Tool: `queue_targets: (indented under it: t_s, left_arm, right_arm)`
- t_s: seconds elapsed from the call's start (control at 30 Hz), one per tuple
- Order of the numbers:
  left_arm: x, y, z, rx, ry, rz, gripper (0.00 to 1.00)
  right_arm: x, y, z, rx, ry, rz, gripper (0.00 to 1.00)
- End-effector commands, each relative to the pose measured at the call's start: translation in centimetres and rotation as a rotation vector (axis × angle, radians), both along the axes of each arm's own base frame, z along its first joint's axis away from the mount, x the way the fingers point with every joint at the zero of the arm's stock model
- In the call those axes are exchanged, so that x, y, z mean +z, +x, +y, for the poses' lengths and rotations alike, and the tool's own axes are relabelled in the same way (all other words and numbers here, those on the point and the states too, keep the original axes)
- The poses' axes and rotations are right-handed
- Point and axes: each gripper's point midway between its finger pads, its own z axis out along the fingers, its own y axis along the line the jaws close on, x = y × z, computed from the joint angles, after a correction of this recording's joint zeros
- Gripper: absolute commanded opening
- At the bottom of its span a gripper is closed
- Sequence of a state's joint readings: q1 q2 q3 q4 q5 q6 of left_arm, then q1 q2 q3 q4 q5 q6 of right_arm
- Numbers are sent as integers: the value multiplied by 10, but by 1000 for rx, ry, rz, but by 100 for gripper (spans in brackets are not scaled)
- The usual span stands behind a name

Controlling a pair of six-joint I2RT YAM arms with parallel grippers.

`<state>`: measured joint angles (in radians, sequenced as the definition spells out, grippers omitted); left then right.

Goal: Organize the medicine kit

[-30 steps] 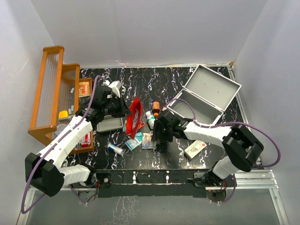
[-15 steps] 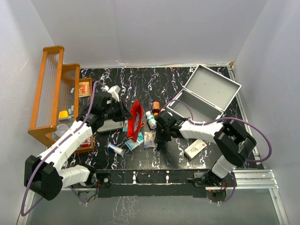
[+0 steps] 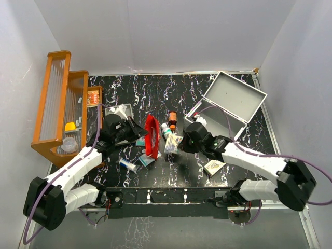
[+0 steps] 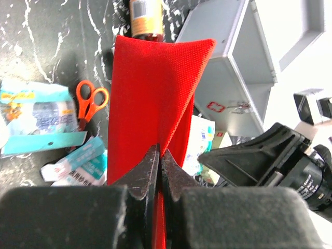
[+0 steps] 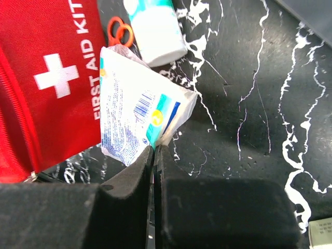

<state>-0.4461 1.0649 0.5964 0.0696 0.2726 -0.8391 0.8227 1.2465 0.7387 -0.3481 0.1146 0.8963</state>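
Medicine kit (image 3: 236, 96), with its lid open, is seen at two o'clock on the black marbled table (image 3: 155, 93). Toward its eight o'clock, a white packet (image 5: 137, 114) is pinched between the closed jaws of the right gripper (image 5: 154, 149). Further out toward nine o'clock, the red first-aid pouch (image 4: 155, 93) is clamped by the left gripper (image 4: 160, 154).

Ctr clogged w/ pouch (image 3: 151, 136), bottles (image 3: 172, 117); table (image 3: 155, 91) open beside medicine kit (image 3: 236, 96).
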Motion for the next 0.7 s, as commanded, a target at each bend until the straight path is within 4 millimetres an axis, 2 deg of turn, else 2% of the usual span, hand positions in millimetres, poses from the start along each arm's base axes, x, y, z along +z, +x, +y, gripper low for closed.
queue_targets:
  t_s: [0.0,0.2,0.3,0.53,0.67]
  left_arm:
    - [35,12,-8,47,-154,-94,0]
    - [20,12,-12,62,-185,-41,0]
    - [15,13,-12,67,-182,-21,0]
    - [2,10,-18,36,-185,33,0]
    - [2,10,-19,32,-181,28,0]
  right_arm:
    - [41,13,-10,-104,90,-117,0]
    - [112,19,17,-14,259,-236,0]
    - [138,20,35,38,346,-262,0]
    - [157,22,89,155,525,-228,0]
    - [146,33,106,129,548,-191,0]
